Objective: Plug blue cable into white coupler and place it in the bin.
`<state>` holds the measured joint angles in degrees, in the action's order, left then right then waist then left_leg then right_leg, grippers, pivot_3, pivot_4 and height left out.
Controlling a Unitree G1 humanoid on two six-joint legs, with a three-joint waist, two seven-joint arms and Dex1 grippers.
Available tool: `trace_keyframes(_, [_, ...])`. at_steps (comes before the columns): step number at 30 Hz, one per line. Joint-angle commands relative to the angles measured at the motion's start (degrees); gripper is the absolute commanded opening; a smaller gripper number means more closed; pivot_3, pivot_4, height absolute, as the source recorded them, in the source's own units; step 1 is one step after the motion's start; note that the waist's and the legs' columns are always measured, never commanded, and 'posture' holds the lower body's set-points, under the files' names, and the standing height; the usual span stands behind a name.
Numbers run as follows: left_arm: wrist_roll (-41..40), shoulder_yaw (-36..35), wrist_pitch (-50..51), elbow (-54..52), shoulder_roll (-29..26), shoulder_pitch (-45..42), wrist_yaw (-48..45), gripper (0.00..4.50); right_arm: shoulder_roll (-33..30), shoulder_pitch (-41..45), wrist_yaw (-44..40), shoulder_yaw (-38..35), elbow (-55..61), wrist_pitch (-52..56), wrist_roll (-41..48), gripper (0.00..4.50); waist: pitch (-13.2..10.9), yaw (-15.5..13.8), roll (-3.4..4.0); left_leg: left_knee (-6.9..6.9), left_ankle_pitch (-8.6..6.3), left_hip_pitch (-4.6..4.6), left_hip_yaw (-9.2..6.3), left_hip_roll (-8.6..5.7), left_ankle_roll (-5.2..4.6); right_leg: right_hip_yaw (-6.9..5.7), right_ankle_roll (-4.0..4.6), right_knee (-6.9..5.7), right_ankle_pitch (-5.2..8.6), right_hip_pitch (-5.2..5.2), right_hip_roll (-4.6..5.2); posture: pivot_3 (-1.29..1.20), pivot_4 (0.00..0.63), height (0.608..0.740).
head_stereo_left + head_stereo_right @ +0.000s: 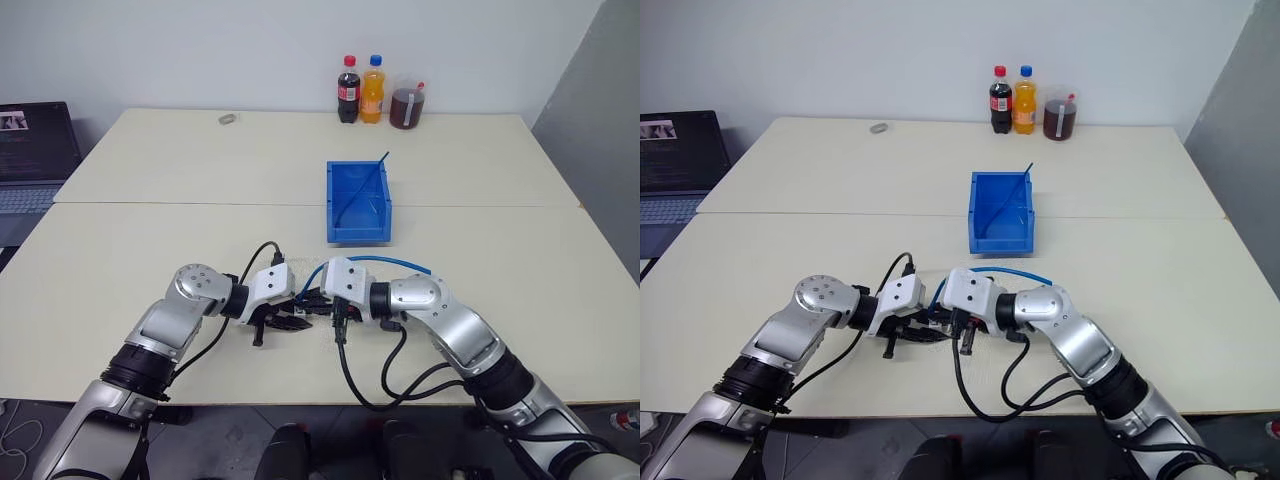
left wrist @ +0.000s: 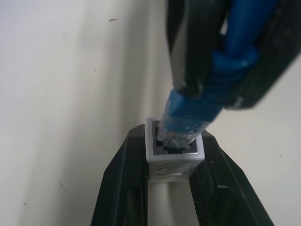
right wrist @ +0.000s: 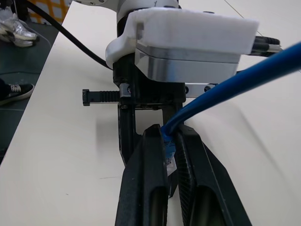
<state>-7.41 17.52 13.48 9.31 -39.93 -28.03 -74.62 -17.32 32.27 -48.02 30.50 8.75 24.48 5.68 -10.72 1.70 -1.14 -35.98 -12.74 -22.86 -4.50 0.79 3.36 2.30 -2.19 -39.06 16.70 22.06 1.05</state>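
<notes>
Meeting plug and socket above the worktop (image 1: 150,260).
Left pincer (image 2: 175,188) clamps white coupler (image 2: 174,157); right pincer (image 3: 171,155) grips blue cable (image 2: 190,115), plug seemingly entering from coupler's 12 o'clock.

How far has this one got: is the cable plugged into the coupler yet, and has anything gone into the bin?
Done: both parts are picked up. The left gripper is shut on the white coupler, and the right gripper is shut on the blue cable.
In hand: the plug sits at the coupler's socket mouth, partly in; full seating cannot be told.
Left: finish the plug-in, then carry the pair to the bin.
</notes>
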Motion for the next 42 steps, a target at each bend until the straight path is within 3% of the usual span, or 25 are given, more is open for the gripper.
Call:
trace_keyframes(1, [1.43,1.48,0.72,0.76,0.95,0.23,0.1,0.81,-0.6,0.1,-2.99,2.11,-0.66,0.65,-0.67,0.01,0.02,-0.01,0.0,-0.01,0.0,0.0,0.0,0.0,0.0,0.0,0.0,0.0,0.0,-0.01,0.0,0.0,0.15,0.74])
trace_keyframes(20, [1.53,1.26,0.07,-0.1,1.36,0.78,-0.25,0.81,1.65,4.16,-8.35,2.89,-13.31,-1.68,-2.32,0.0,0.23,0.0,0.15,0.0,0.0,0.13,0.0,-0.01,-0.01,0.0,-0.01,-0.01,0.0,-0.11,0.01,0.0,0.15,0.74])
trace_keyframes(33, [1.4,0.72,-0.07,-0.17,1.39,1.15,0.07,0.81,-0.19,2.92,-9.9,3.53,-14.48,-4.27,-4.13,0.0,0.35,0.0,0.26,0.0,0.0,0.31,-0.01,-0.02,-0.01,0.0,-0.08,0.01,0.03,-0.31,0.01,0.0,0.15,0.74])
trace_keyframes(42, [1.34,0.39,0.21,-0.9,1.4,1.77,0.15,0.81,3.48,4.7,-10.19,4.37,-15.6,-2.14,-4.09,0.0,0.43,0.2,0.29,0.02,0.0,0.39,0.0,0.01,-0.01,0.01,-0.09,0.01,0.05,-0.34,0.0,0.0,0.15,0.74])
